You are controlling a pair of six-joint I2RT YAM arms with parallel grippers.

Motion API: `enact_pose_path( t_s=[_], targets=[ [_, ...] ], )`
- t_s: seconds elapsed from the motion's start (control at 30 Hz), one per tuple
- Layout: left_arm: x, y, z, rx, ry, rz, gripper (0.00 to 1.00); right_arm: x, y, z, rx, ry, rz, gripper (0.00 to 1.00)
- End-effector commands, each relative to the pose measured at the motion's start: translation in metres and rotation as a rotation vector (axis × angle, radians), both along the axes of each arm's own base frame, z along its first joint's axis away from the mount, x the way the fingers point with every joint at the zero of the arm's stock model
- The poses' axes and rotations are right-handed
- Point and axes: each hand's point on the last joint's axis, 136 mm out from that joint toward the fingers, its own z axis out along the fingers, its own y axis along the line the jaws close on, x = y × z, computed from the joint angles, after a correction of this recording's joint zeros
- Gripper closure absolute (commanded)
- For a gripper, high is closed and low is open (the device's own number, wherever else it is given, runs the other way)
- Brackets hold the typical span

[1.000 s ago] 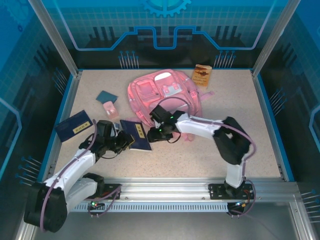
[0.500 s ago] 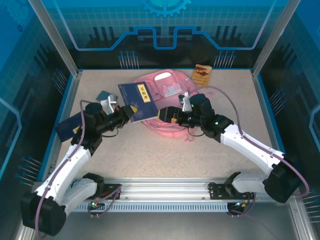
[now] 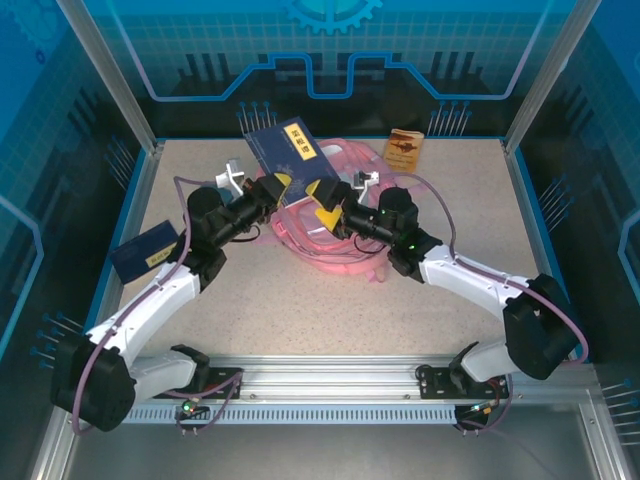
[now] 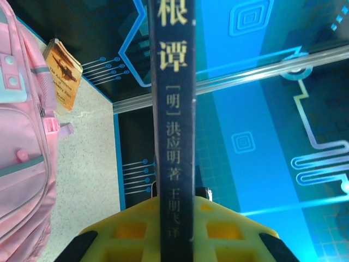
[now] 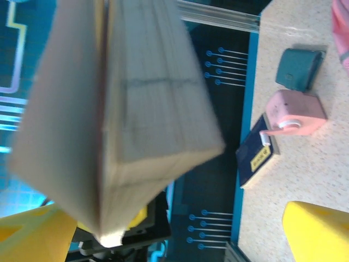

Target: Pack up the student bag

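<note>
Backpack first: the pink soft fabric student bag (image 3: 300,230) lies on the speckled beige table (image 3: 300,320) toward the back centre, its straps trailing toward the near side, with both arms reaching over it. The left gripper (image 3: 272,185) is closed tight on a dark blue flat book (image 3: 283,150) and holds it in the air above the bag's rear left part. In the left wrist view the book's spine with pale printed characters stands upright between the yellow fingers (image 4: 125,229). The right gripper (image 3: 325,202) faces the book from the other side with its jaws spread wide and gripping nothing. In the right wrist view the blurred page edges sit close to one yellow finger, leaving a broad gap to the other. A second dark blue book with a yellow label (image 3: 150,252) lies at the table's left edge, well apart from the bag. A small brown booklet (image 3: 404,150) rests at the back, just right of the bag. A small teal case (image 5: 297,68) and a pink box-like item (image 5: 294,112) sit touching each other on the table.
</note>
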Motion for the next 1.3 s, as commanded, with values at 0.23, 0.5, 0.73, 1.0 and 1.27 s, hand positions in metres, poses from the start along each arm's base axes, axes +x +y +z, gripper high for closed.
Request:
enact_pose_path(
  t_s=[0.23,0.5,0.73,1.0,1.27],
  targets=[
    [-0.007,-0.003,0.033,-0.068,-0.087,0.008,1.00,0.023,0.013,0.042,0.187,-0.075,-0.025,0.35],
    [-0.010,-0.009,0.031,-0.048,-0.058,-0.019,1.00,0.023,0.011,0.034,0.173,-0.048,-0.056,0.73],
    [-0.014,-0.012,-0.011,0.095,0.043,-0.047,0.48,0.016,-0.014,-0.006,-0.083,-0.005,-0.149,0.94],
    [-0.032,-0.016,-0.091,0.495,0.102,-0.155,0.13,-0.014,-0.110,-0.041,-0.637,-0.037,-0.291,0.95],
    [-0.035,-0.048,-0.141,0.957,0.079,-0.338,0.04,-0.059,-0.223,-0.072,-0.894,0.081,-0.371,0.96]
  ],
)
